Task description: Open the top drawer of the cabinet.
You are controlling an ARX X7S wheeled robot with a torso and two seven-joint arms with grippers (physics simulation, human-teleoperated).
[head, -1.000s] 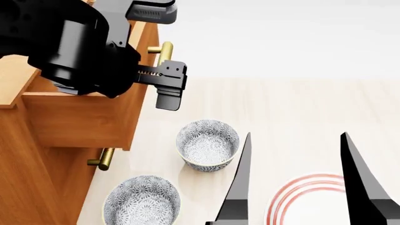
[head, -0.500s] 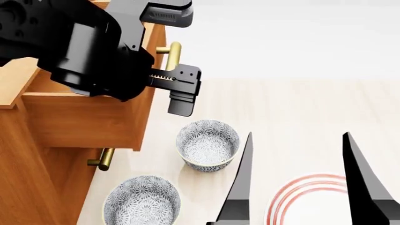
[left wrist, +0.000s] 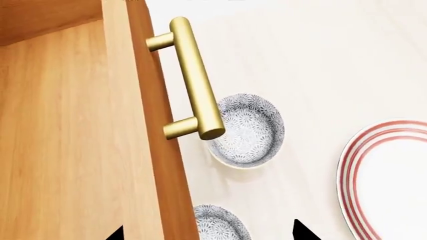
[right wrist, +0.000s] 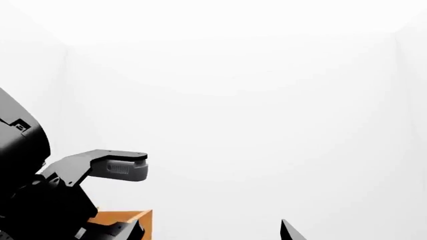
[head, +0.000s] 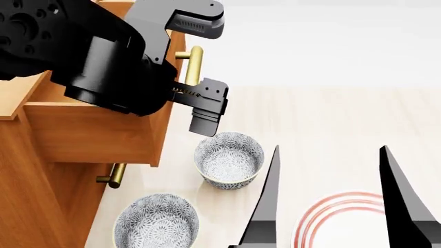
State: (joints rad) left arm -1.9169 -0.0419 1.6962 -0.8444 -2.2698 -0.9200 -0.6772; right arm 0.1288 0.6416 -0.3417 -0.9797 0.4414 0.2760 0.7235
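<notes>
The cabinet stands at the left of the head view. Its top drawer is pulled out, with its brass bar handle facing right. My left gripper is open, one finger above the handle and one below, with the bar between them and not clamped. In the left wrist view the handle sits ahead of my left gripper, whose tips straddle the drawer front. My right gripper is open and empty, high above the floor.
Two patterned grey bowls sit on the pale floor beside the cabinet. A white plate with red rings lies under my right gripper. A lower drawer's brass handle sticks out below the open drawer.
The top drawer's front and handle have slid further out to the right. My left gripper moved right with them, still open. The right arm barely moved.
</notes>
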